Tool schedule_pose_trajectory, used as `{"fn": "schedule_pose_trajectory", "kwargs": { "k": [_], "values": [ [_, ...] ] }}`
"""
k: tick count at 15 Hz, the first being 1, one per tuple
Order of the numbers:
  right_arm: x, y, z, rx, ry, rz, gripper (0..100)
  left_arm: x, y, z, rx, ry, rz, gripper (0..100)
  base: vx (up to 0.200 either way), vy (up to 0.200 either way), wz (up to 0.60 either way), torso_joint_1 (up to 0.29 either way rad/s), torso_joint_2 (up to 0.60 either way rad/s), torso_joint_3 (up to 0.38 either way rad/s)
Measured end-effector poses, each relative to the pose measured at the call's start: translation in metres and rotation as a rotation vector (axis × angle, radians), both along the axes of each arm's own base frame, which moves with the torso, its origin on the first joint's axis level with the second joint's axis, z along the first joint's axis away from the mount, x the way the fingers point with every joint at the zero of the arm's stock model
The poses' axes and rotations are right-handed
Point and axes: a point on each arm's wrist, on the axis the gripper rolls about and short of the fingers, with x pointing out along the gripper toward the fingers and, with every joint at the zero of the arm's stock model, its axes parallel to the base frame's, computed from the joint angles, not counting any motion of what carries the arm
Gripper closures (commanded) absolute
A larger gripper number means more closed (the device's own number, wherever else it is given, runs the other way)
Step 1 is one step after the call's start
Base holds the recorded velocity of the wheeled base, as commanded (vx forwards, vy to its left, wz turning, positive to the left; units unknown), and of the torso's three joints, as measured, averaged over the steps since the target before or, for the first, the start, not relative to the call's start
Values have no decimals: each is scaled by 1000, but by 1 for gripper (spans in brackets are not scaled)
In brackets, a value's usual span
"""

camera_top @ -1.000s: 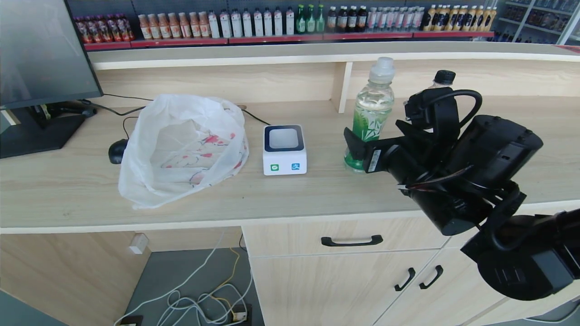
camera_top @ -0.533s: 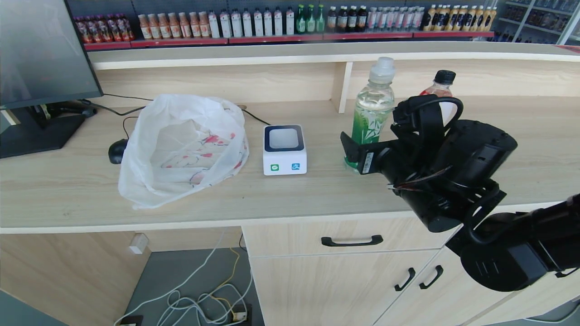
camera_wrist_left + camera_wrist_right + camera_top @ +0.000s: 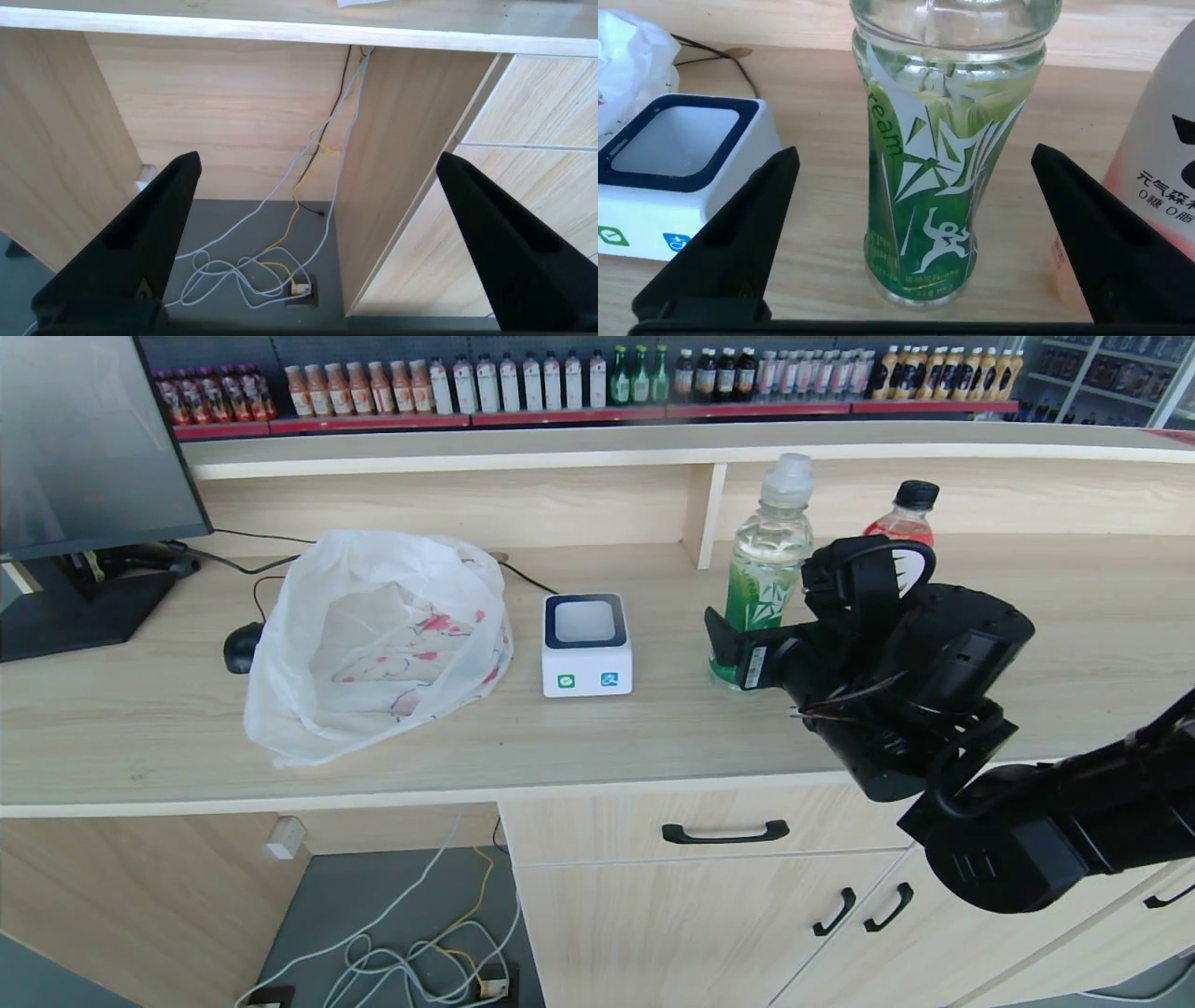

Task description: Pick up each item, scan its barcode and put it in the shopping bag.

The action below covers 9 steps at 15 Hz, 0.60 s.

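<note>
Green-labelled bottle [image 3: 767, 569] is found upright on the desk [image 3: 653, 733], straight ahead of the right tool [image 3: 913, 187] and framed by its spread fingers [image 3: 729, 243], long axis vertical, so a level forward close is called for.

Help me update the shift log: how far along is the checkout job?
Done: nothing yet; the green-label bottle and red bottle both stand on the counter. In hand: the right gripper, open, straddles the green-label bottle without gripping it. Left: grasp it, pass it over the scanner, drop it in the shopping bag, then repeat for the red bottle.
</note>
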Motion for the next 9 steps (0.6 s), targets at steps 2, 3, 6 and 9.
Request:
{"fn": "schedule_pose_trajectory", "kwargs": {
  "k": [2,3,6,9],
  "values": [
    [6,-3,-2,3,-6,-15,0,0,0,0,0,0,0,0,0,0,0,0,0,0],
    [8,-3,-3,5,-8,-17,0,0,0,0,0,0,0,0,0,0,0,0,0,0],
    [17,1,0,14,-26,-19,0,0,0,0,0,0,0,0,0,0,0,0,0,0],
    [26,4,1,23,-44,-21,0,0,0,0,0,0,0,0,0,0,0,0,0,0]
  ]
}}
